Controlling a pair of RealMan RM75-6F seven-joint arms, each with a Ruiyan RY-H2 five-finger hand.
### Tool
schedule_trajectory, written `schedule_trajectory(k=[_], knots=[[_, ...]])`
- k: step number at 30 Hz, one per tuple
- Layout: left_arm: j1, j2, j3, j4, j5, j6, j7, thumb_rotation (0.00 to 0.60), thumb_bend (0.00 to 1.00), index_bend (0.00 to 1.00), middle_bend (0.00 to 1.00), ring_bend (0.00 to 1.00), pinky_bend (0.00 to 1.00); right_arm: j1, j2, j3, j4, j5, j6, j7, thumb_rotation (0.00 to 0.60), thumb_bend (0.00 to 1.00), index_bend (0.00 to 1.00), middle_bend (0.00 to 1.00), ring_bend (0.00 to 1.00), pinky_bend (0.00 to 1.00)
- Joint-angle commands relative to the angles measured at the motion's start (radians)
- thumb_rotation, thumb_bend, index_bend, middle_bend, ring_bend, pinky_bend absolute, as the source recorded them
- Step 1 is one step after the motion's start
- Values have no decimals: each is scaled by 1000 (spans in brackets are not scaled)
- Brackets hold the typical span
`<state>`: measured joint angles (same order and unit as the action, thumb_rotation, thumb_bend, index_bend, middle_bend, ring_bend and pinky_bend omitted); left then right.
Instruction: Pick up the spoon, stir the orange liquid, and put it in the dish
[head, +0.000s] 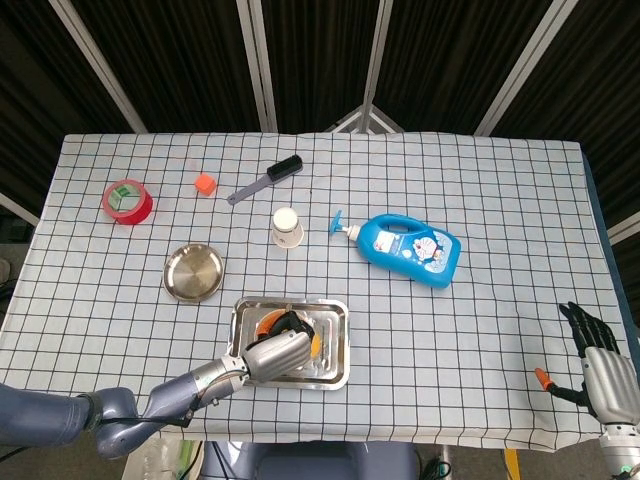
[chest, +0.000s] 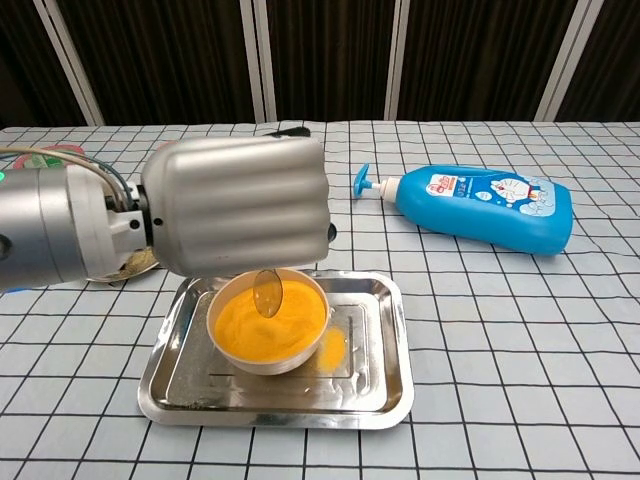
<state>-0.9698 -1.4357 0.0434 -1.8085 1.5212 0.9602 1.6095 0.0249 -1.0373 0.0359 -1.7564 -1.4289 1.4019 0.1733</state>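
Currently our left hand (chest: 235, 205) grips the light, stiff, slippery spoon (chest: 267, 293) by its handle, fingers closed, bowl just above the orange liquid (chest: 270, 320).

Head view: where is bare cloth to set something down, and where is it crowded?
Bare cloth runs between the blue soap bottle and the right hand. Another patch lies below the red tape roll, left of the round steel dish. Crowded: the left hand with the spoon over the steel tray.
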Motion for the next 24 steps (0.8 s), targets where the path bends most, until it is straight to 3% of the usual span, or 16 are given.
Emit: schedule_trajectory(k=[1, 10, 24], knots=[[15, 7, -9, -21, -12, 3, -47, 600, 717, 816, 1000, 1000, 1000, 0, 0, 0, 0, -1, 1, -2, 600, 312, 0, 0, 0, 0], [31, 34, -2, -36, 0, -6, -95, 600, 717, 816, 1000, 1000, 1000, -1, -1, -1, -1, -1, 1, -4, 600, 312, 0, 0, 0, 0], [52, -14, -7, 0, 12, -26, -93, 600, 717, 817, 1000, 1000, 1000, -1, 0, 1, -2, 1, 2, -2, 600, 312, 0, 0, 0, 0]])
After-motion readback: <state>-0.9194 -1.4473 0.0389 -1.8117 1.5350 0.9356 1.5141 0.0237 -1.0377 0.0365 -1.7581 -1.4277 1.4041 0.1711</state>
